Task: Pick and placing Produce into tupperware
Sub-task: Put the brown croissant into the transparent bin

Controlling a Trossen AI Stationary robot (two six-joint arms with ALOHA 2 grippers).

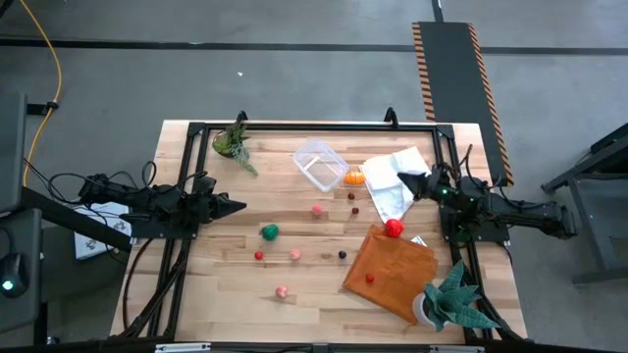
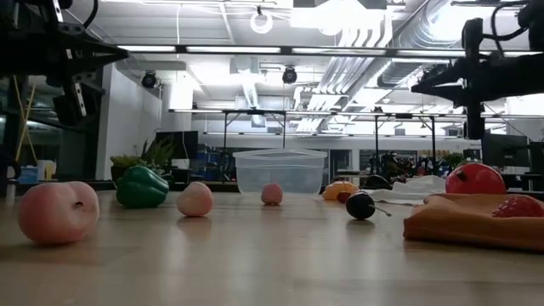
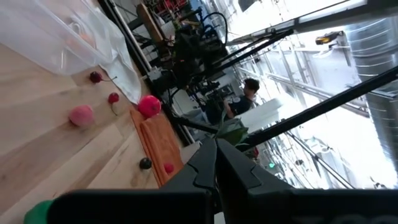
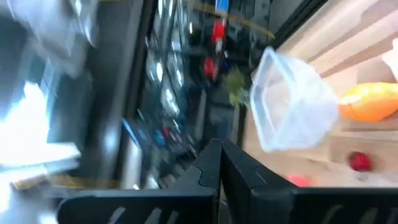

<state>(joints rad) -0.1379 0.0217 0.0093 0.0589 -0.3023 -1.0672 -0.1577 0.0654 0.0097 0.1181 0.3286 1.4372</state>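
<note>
While both claws hung clenched and empty, we judged the right claw [image 1: 400, 177] nearer: orange produce [image 1: 354, 178] lay just toward centre, touching the tupperware [image 1: 320, 164]; left claw [image 1: 240, 206] well apart.

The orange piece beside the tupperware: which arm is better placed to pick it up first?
Probably the right. The right gripper hangs near the orange piece, which lies against the tupperware. The left gripper is farther away, across the table.

Left gripper [image 1: 239, 206] and right gripper [image 1: 400, 177] both hang above the table, fingers pressed together, empty.
</note>
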